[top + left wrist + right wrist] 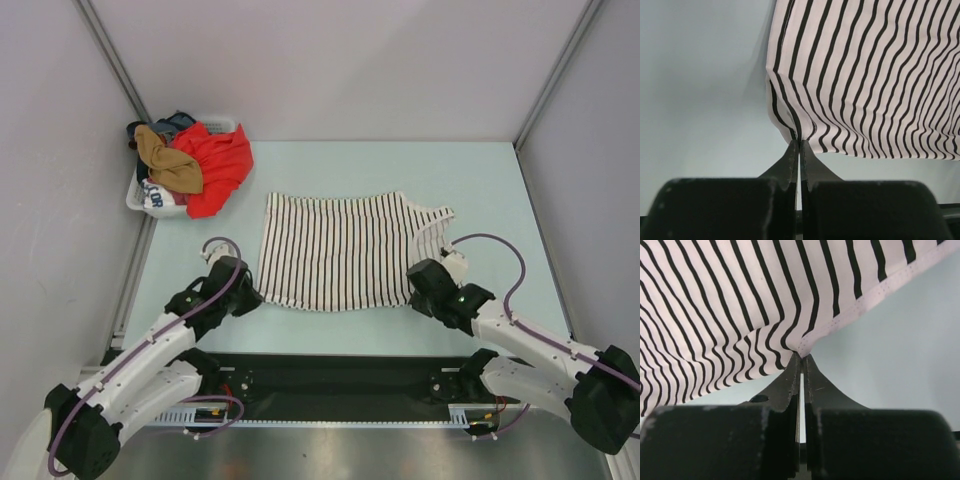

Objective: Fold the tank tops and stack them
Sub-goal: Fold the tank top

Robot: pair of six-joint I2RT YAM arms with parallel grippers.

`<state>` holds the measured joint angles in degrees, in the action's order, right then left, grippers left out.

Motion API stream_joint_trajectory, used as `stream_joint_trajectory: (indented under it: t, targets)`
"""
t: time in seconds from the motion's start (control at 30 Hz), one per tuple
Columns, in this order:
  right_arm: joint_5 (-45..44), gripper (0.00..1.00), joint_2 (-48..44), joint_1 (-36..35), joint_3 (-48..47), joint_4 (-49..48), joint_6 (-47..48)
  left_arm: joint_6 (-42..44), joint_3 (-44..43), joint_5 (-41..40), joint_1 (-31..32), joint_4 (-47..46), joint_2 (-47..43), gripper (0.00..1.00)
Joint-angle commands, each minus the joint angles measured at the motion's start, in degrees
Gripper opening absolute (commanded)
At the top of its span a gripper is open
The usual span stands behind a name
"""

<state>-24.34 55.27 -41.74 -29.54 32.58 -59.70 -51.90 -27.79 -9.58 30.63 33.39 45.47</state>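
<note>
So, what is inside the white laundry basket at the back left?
In the laundry basket lie a red garment, a tan-brown top, dark blue cloth and white cloth with blue lettering. Whatever is beneath this heap is covered.

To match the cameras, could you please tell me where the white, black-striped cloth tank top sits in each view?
Top external: the white, black-striped tank top lies flat mid-table.
Left wrist: upper right, corner in left gripper.
Right wrist: upper left, stitched edge in right gripper.
Shared landmark: the pale green tabletop.
</note>
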Motion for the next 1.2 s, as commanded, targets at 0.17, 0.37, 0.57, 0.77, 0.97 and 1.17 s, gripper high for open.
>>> stream_joint_trajectory:
  t: [0.17,0.37,0.57,0.77,0.97,1.17]
  targets:
    - [6.14,0.0,4.76,8.33,-6.49,-4.71,11.7,2.77,-5.07,-1.14,-4.52,-1.83,4.7,0.0]
    - [8.43,0.01,10.64,11.58,-10.09,-6.3,15.14,4.7,-6.75,0.0,-7.86,-5.52,9.88,0.0]
    - [9.57,0.03,16.1,13.61,-13.79,-7.35,17.42,5.4,-9.29,-0.08,-9.27,-8.25,15.95,0.0]
    - [9.84,0.02,21.01,15.54,-16.95,-7.97,19.27,6.28,-12.37,-0.52,-11.03,-9.48,21.49,0.0]
    - [10.54,0.02,24.27,18.18,-19.67,-9.2,21.03,7.69,-15.79,-0.96,-12.0,-10.97,26.85,0.0]
    - [11.86,0.02,28.66,20.02,-21.87,-10.34,22.44,8.66,-19.31,-1.49,-12.53,-10.98,31.68,0.0]
